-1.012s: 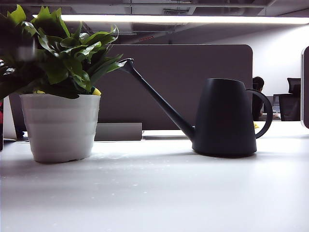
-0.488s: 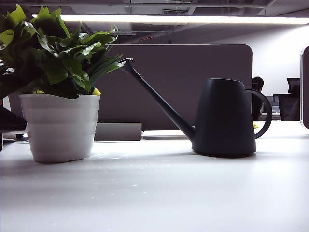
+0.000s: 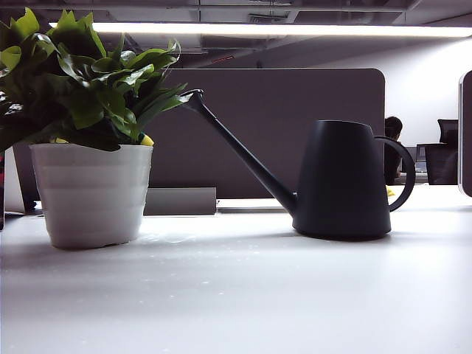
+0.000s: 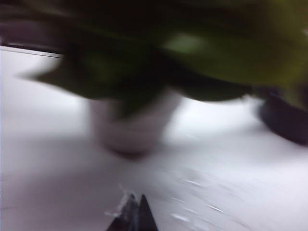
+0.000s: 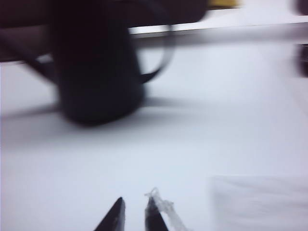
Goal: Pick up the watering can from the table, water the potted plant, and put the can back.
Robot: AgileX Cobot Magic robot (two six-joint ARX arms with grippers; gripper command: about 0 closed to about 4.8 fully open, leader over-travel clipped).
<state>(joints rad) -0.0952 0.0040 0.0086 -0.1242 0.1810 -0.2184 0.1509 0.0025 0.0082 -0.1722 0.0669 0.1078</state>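
Watering can: you have it [image 3: 344,181] standing upright on the table [image 3: 243,295], right of the potted plant and apart from it, handle on the far right side, the long spout rising left until its tip meets the leaves.
Potted plant: your white ribbed pot [image 3: 91,193] sits on the left of the table, green leaves spreading over it.
Left gripper: your left gripper [image 4: 134,215] hovers low over the table facing the blurred pot, fingertips pressed together, nothing between them.
Right gripper: your right gripper [image 5: 133,211] is over bare table facing the can, well short of it, tips a narrow gap apart and empty.
Background: a dark partition [image 3: 273,125] stands behind both.
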